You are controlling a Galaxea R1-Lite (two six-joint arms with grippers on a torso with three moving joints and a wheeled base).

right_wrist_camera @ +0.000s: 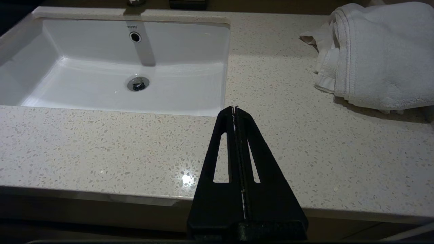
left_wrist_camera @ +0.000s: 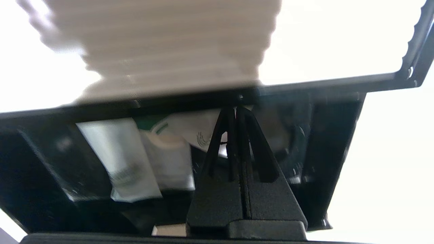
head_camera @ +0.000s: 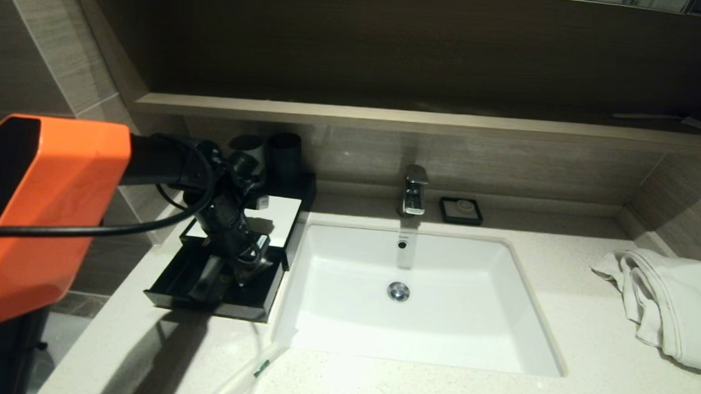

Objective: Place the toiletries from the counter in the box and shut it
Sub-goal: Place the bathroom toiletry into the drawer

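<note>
The black box (head_camera: 277, 215) with a white top panel stands on the counter (head_camera: 495, 388) left of the basin, its front drawer (head_camera: 170, 281) pulled open. My left gripper (head_camera: 246, 272) is shut and reaches down into the drawer. In the left wrist view its tips (left_wrist_camera: 235, 108) sit near the white top panel's front edge, with nothing seen between the jaws. Several white sachets (left_wrist_camera: 125, 159) with green marks lie in the drawer beside the fingers. One long translucent sachet (head_camera: 251, 373) with a green mark lies on the counter near the front edge. My right gripper (right_wrist_camera: 235, 108) is shut and empty above the counter's front.
The white basin (head_camera: 439, 340) with its tap (head_camera: 413, 190) lies right of the box. A small black soap dish (head_camera: 461, 211) is behind it. A white towel (head_camera: 667, 301) lies at the right. Dark cups (head_camera: 285, 151) stand behind the box, under a wooden shelf (head_camera: 388, 116).
</note>
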